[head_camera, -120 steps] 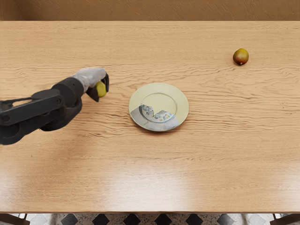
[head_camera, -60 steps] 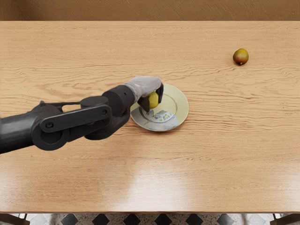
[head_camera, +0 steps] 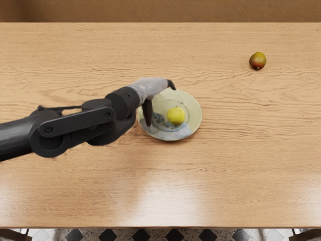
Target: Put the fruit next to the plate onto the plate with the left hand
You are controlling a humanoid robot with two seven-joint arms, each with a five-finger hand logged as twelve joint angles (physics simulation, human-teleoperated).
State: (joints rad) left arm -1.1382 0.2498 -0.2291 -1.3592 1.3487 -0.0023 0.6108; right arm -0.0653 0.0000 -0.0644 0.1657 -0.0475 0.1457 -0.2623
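- While the small round yellow fruit (head_camera: 175, 115) sits on the pale round ceramic plate (head_camera: 195, 106), our left hand (head_camera: 150, 90) hovers at its rim, fingers spread, holding nothing.
- We judge the fruit light, firm and prone to rolling; any grasp belongs across its widest part.

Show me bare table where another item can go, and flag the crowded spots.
Bare: the wide strip of table between the plate and the far-right fruit; the near edge below the plate; the far-left corner above the left arm. Crowded: the plate's left side, where the open left hand hangs beside the yellow fruit.
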